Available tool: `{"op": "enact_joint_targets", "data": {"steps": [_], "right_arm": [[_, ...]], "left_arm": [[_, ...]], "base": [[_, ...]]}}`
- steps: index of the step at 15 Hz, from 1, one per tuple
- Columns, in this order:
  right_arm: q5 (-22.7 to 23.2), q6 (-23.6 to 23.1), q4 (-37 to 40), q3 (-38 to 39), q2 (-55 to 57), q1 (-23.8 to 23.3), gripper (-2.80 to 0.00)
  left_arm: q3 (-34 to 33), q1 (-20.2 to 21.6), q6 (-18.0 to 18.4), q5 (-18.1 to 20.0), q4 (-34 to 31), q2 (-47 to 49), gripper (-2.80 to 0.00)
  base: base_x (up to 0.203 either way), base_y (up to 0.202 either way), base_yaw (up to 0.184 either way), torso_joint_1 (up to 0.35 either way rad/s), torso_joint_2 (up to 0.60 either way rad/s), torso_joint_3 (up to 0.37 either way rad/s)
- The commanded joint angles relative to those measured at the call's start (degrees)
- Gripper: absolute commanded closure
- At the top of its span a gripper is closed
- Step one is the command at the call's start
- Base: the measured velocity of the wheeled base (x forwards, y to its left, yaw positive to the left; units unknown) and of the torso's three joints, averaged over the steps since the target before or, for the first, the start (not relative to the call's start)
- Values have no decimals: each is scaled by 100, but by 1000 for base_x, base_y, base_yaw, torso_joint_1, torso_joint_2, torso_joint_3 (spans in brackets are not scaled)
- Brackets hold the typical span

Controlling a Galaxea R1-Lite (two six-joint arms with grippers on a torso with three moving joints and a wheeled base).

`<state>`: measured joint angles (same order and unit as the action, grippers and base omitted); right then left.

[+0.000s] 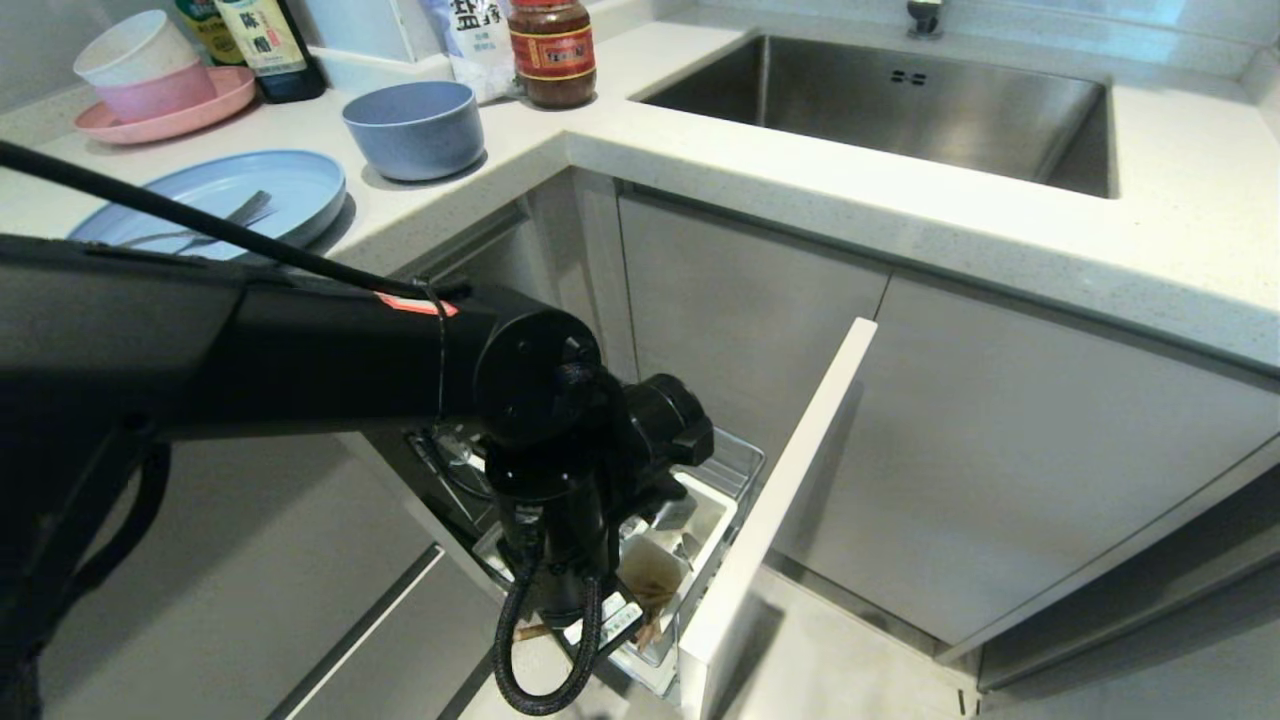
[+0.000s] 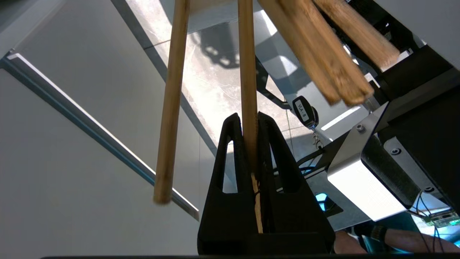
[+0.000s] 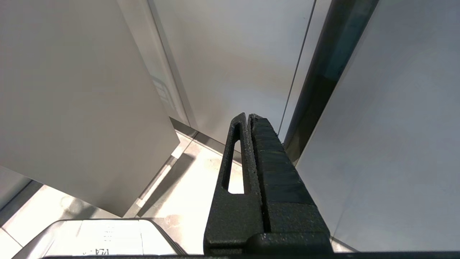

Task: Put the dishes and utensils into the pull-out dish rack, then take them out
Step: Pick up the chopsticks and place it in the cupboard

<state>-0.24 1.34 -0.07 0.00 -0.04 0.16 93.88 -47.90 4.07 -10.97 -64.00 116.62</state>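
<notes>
Matte black left arm (image 1: 300, 350), braided cable (image 1: 510, 640)

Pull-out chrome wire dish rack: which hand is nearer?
Left. The left hand, clamping a light wooden chopstick, is over the rack; the right hand hangs shut beside plain grey cabinet doors.

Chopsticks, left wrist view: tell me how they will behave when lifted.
Probably stiff and light: the slim wooden stick clamped in the left gripper shows no bend. It may pivot or slip, since only narrow fingertips pinch it. The second stick lies outside the fingers, so it likely stays behind.
</notes>
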Motion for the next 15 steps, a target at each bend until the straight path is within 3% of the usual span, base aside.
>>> {"op": "enact_joint_targets", "data": {"steps": [1, 12, 13, 15], "right_arm": [[-2, -2, -1, 9, -22, 2, 0], [-2, 2, -1, 9, -22, 2, 0], [-2, -2, -1, 9, -22, 2, 0], [-2, -2, -1, 9, -22, 2, 0]], "left_arm": [[52, 0, -3, -10, -34, 153, 0], [139, 8, -135, -10, -60, 309, 0], [139, 8, -135, -10, -69, 309, -280], [148, 8, -143, -10, -51, 300, -280]], "base": [[0, 0, 0, 0, 0, 0], [0, 0, 0, 0, 0, 0], [0, 0, 0, 0, 0, 0], [0, 0, 0, 0, 0, 0]]}}
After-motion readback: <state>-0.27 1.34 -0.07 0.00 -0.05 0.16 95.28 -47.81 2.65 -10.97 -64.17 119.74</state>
